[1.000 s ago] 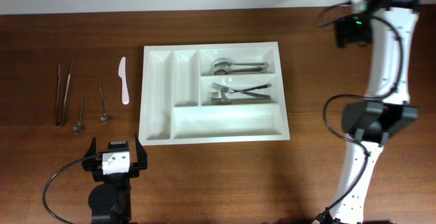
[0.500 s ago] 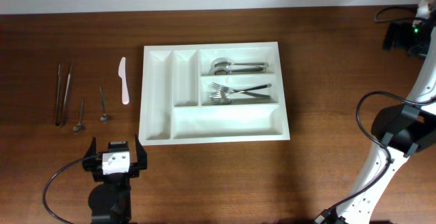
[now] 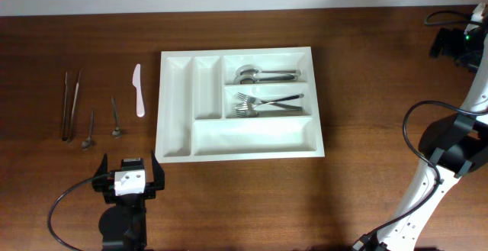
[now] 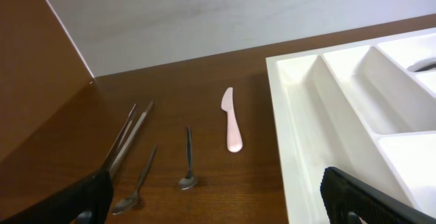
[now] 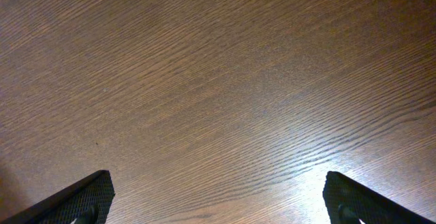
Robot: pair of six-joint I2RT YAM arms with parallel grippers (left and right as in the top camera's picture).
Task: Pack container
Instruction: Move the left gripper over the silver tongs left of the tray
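The white container (image 3: 252,135) lies at the table's centre, with spoons (image 3: 263,74) in its top right compartment and forks (image 3: 263,104) in the one below. Its other compartments look empty. My left gripper (image 3: 128,159) stands open near the front edge, left of the container's front left corner and touching nothing. In the left wrist view the left gripper (image 4: 221,203) has the container (image 4: 300,135) on its right. My right gripper (image 5: 218,197) is open over bare wood at the far right.
Left of the container lie a pale plastic knife (image 3: 139,91), two small spoons (image 3: 116,117) (image 3: 90,129) and two long thin metal pieces (image 3: 70,104). The right arm (image 3: 450,148) stands at the table's right edge.
The right arm has swung from the table's back right out to the right edge, then nearly stopped. The left arm and the cutlery have not moved.
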